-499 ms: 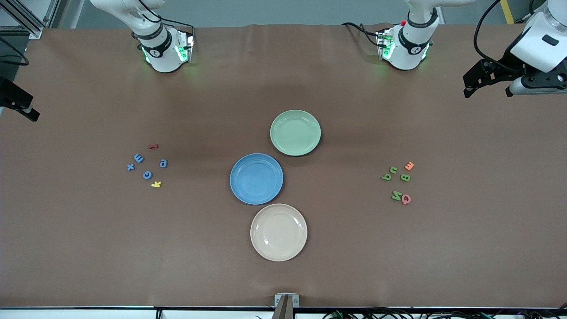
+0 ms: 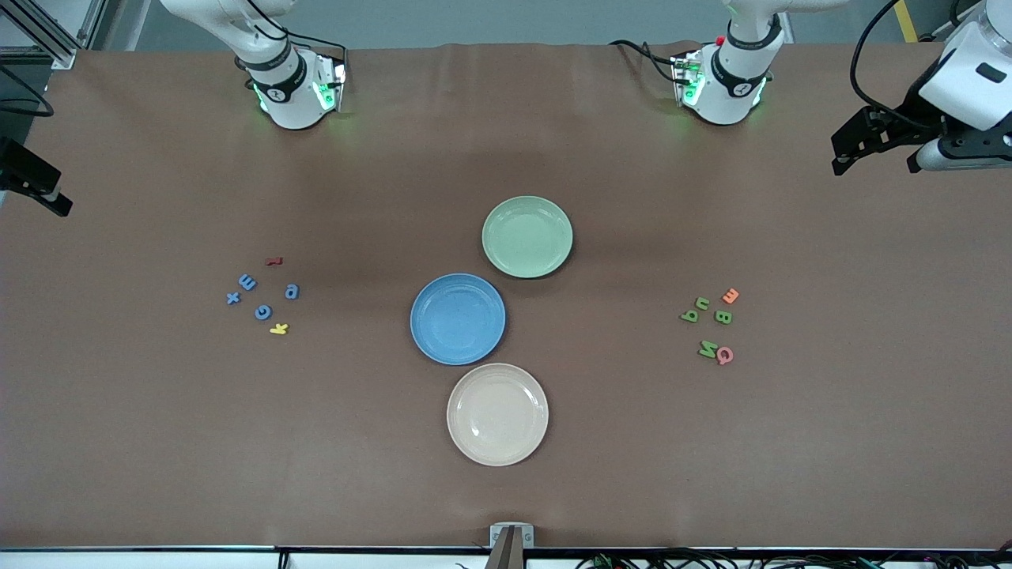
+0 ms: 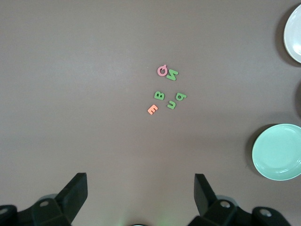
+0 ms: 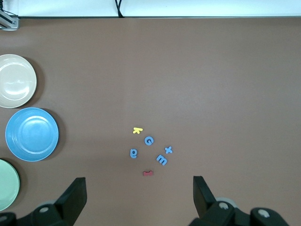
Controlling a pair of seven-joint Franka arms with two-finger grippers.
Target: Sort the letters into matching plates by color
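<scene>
Both grippers stand spread and empty: the left gripper (image 3: 138, 197) high at the front view's upper right edge, the right gripper (image 4: 138, 197) at that view's left edge. Nothing sits in the blue plate (image 2: 458, 318) or green plate (image 2: 527, 236) at frame centre. The green letters (image 2: 706, 322) lie tight against a pink Q (image 2: 725, 355) and orange E (image 2: 730, 296) at mid-right (the blue ones, mid-left, crowd a yellow k (image 2: 278, 329)), so wide jaws could snag a neighbour.

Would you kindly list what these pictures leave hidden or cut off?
- Front view: right gripper cut off by the picture's edge.
- Left wrist view: cream plate and green plate cropped at the edge.
- Right wrist view: green plate cropped; right gripper's body out of frame.
</scene>
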